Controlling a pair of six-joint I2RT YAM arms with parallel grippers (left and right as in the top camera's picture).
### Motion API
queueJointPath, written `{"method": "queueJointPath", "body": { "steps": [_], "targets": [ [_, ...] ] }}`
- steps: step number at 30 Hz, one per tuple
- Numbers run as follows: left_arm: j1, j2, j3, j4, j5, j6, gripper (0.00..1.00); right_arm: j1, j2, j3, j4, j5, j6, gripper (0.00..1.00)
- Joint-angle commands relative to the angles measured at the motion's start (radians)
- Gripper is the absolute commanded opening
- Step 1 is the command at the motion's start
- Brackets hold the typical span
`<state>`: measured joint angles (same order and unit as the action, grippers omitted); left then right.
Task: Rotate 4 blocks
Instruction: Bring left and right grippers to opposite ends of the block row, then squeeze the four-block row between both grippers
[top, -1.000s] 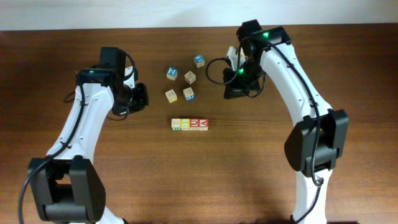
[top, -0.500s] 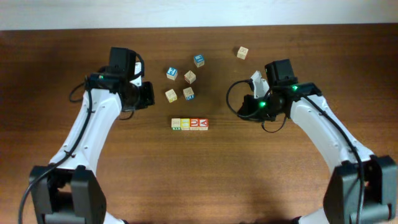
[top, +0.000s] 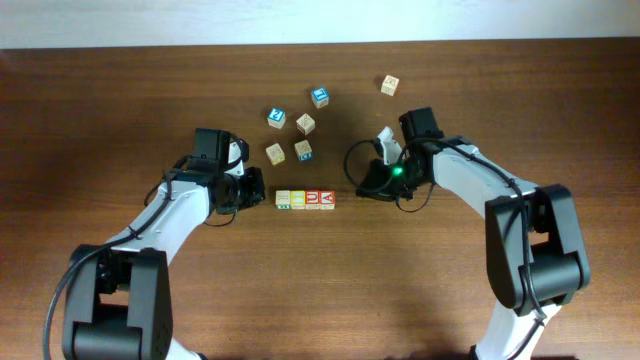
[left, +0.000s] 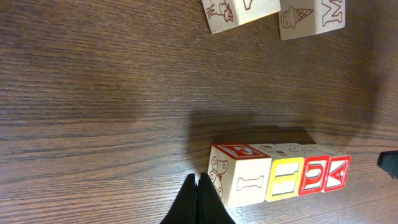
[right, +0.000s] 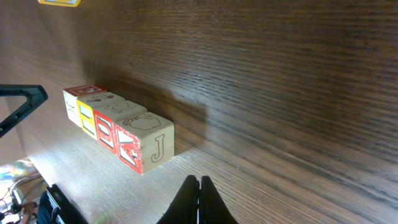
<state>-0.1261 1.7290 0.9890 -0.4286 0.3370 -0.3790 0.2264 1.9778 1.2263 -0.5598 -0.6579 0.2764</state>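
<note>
Left end effector (left: 198, 186), right end effector (right: 199, 186): closed, empty.

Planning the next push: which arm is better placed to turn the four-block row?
Probably left: the left end effector, shut, sits beside the end block; the right end effector stands farther off.

Four pale-wood blocks (top: 305, 200) sit upright, touching in one straight row between the grippers. The green and yellow faces lie just beside the left gripper (left: 198, 185). The two red ones lie nearer the right gripper (right: 199, 185).
</note>
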Motion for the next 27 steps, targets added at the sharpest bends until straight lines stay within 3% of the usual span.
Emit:
{"method": "queueJointPath", "body": {
  "steps": [1, 12, 27],
  "targets": [
    [-0.003, 0.023, -0.006, 0.003, 0.034, 0.05, 0.0, 0.005, 0.009, -0.003, 0.012, -0.016, -0.013, 0.04],
    [-0.005, 0.079, -0.005, 0.051, 0.116, 0.138, 0.0, 0.043, 0.009, -0.001, 0.045, 0.081, 0.034, 0.04],
    [-0.005, 0.079, -0.005, 0.052, 0.113, 0.138, 0.0, 0.124, 0.01, -0.002, 0.093, 0.192, 0.284, 0.04]
  ]
}}
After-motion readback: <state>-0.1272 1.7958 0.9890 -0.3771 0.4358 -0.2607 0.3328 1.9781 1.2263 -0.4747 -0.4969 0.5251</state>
